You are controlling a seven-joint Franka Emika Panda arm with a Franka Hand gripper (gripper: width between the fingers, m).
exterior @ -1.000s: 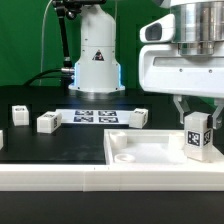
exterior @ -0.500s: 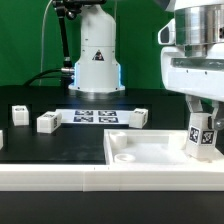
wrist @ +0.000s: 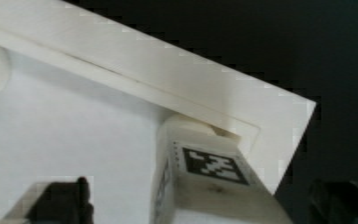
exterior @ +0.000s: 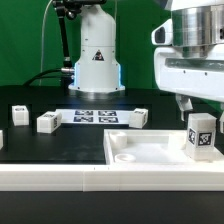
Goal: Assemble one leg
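Observation:
The leg [exterior: 200,136], a chunky white post with marker tags, stands upright in the near right corner of the large white panel [exterior: 140,150]. My gripper [exterior: 200,108] hangs just over its top, jaws apart, one dark finger [exterior: 183,105] showing to the exterior view's left of the post. In the wrist view the leg [wrist: 211,170] rises from the panel's corner [wrist: 87,110] between my two dark fingers [wrist: 51,200], with a clear gap on one side. The gripper [wrist: 190,205] is open and holds nothing.
Four loose legs lie on the black table: three at the exterior view's left [exterior: 20,115] [exterior: 47,122], one behind the panel [exterior: 137,117]. The marker board [exterior: 95,117] lies flat before the robot base [exterior: 95,60]. A white rail [exterior: 60,176] runs along the front.
The gripper was shut on the leg and turned it on the panel's corner. Now the jaws have opened; the leg stands alone.

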